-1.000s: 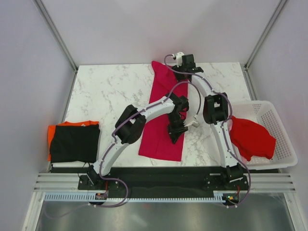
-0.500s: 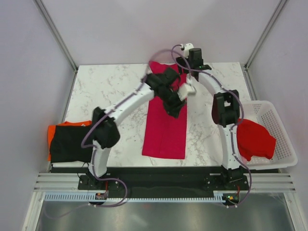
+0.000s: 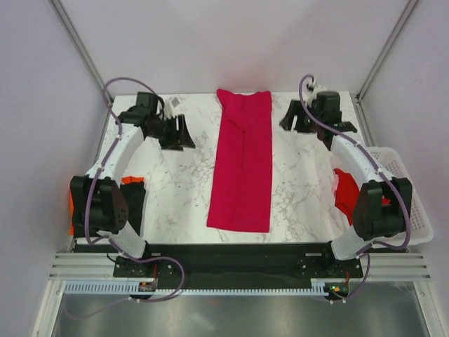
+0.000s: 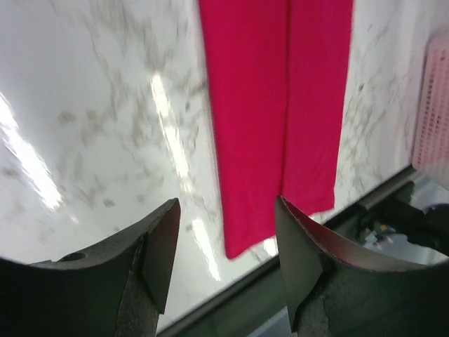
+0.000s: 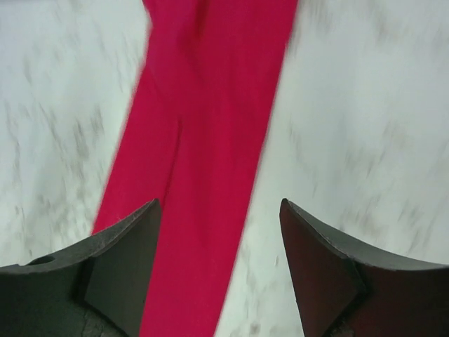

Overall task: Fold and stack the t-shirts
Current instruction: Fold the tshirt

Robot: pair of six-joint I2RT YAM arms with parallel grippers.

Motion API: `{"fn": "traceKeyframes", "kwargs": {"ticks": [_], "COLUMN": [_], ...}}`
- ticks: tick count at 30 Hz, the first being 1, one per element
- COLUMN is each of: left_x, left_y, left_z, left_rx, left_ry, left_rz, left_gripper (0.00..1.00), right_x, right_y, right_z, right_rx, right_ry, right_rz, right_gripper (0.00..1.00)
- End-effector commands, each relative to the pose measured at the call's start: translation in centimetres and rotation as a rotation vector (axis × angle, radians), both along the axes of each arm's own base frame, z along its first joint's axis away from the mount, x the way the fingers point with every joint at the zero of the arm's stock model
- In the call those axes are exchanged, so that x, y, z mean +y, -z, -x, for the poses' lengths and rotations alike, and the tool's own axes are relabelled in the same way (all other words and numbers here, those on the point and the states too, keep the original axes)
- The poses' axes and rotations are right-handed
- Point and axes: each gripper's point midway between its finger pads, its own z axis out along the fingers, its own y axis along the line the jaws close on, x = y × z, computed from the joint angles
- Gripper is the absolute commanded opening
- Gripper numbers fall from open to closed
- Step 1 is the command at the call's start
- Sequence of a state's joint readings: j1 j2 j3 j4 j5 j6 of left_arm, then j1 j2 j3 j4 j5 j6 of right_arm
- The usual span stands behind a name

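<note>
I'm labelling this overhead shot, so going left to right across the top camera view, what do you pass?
From the left: black and orange shirt stack → left end effector → long pink shirt → right end effector → red shirt lying in the white basket.

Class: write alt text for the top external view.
A crimson-pink t-shirt folded into a long strip lies mid-table between the open left gripper and right gripper. Black shirt on orange shirt at left; red shirt in basket at right.
</note>
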State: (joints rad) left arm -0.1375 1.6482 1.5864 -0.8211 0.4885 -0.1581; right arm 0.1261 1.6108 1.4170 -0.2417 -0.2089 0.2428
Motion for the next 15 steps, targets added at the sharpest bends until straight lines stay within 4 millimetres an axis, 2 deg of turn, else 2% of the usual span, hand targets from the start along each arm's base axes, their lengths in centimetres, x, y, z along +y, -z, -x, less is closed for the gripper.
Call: {"fn": "traceKeyframes", "kwargs": {"ticks": [1,2,3,4,5,6,7,8,10,11,15], "left_x": [-1.2,-1.0,-1.1,-1.1,-1.0,-1.1,-1.0,-1.0,-1.3,-1.3,-1.7], "left_y": [3.2,5.1,5.3,6.0,7.7,8.4,9.0,10.4,11.5,12.6,14.4], "left_z": [5.4,6.6,7.4,7.9,9.3,10.0,10.6,11.7,12.8,13.9,15.3], "left_rx": [0.273,0.321,0.341,0.36,0.415,0.443,0.457,0.501,0.555,0.601,0.676], "left_ry": [-0.066,-0.077,-0.087,-0.091,-0.1,-0.108,-0.11,-0.114,-0.129,-0.143,-0.165], "left_rz": [0.162,0.165,0.186,0.19,0.189,0.192,0.195,0.197,0.222,0.231,0.259], "left_gripper": [0.63,0.63,0.62,0.62,0.62,0.62,0.63,0.63,0.64,0.64,0.65], "right_x": [1.5,2.2,2.5,2.9,3.8,4.2,4.3,4.5,4.6,4.7,5.5], "right_y": [12.9,13.2,12.7,14.1,13.9,13.4,14.2,14.3,14.6,15.1,17.5], "right_z": [10.9,12.5,13.9,16.1,17.7,18.9,20.5,21.3,23.1,24.2,27.8], "right_rx": [0.517,0.55,0.55,0.61,0.646,0.645,0.689,0.705,0.737,0.782,0.937], "right_ry": [-0.037,-0.068,-0.088,-0.111,-0.158,-0.185,-0.192,-0.204,-0.244,-0.258,-0.32], "right_rz": [-0.158,-0.201,-0.23,-0.262,-0.316,-0.34,-0.355,-0.364,-0.367,-0.371,-0.385], "right_gripper": [0.76,0.76,0.75,0.74,0.74,0.73,0.74,0.74,0.74,0.74,0.72]}}
